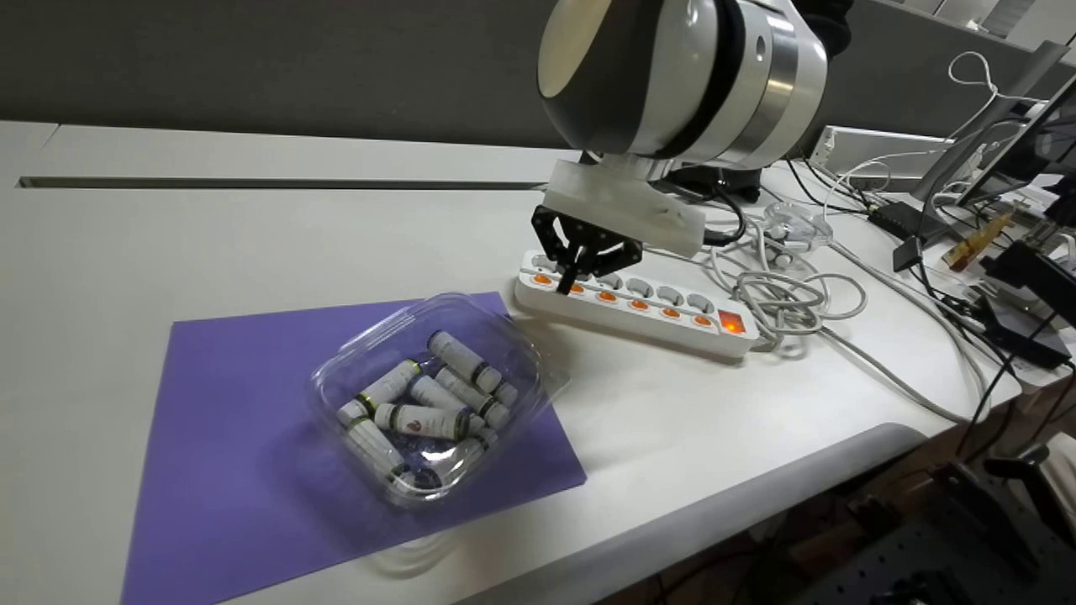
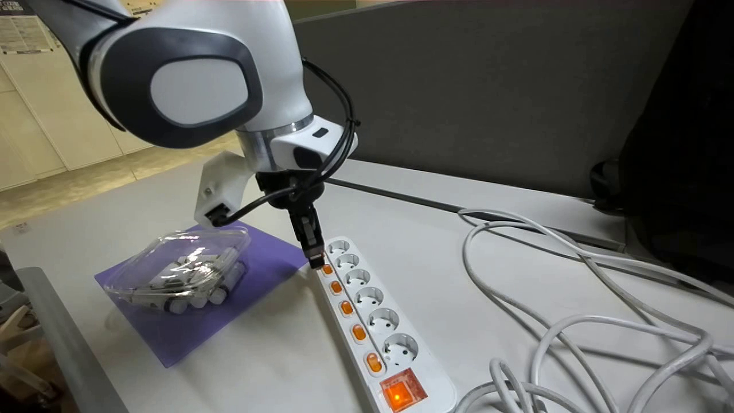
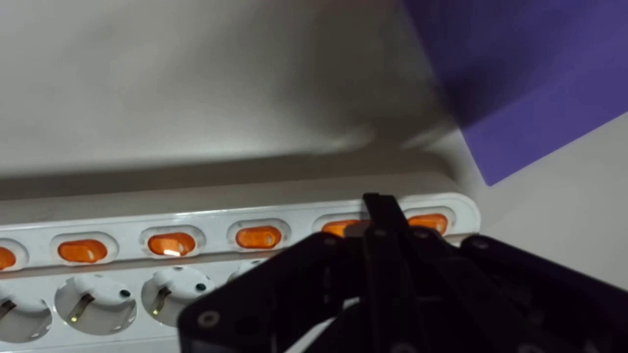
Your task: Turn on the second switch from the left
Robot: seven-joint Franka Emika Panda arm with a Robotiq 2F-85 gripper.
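Note:
A long white power strip (image 1: 622, 323) lies on the table with a row of orange rocker switches; it also shows in both other views (image 2: 367, 367) (image 3: 206, 213). The second switch from the left (image 1: 577, 288) is partly behind the fingertips; it shows too in an exterior view (image 2: 327, 269). In the wrist view this switch (image 3: 338, 227) is second from the right and half covered by the gripper. My gripper (image 3: 385, 198) is shut and empty, its fingertips (image 1: 567, 281) (image 2: 316, 261) pointing down between this switch and the end switch (image 3: 428, 222). I cannot tell if they touch the strip.
A lit red main switch (image 1: 731, 323) is at the strip's far end. A clear plastic box (image 1: 437, 403) of small bottles stands on a purple sheet (image 1: 227, 504) beside the strip. Coiled white cables (image 1: 790, 294) lie past the lit end. A dark partition (image 2: 487, 97) stands behind.

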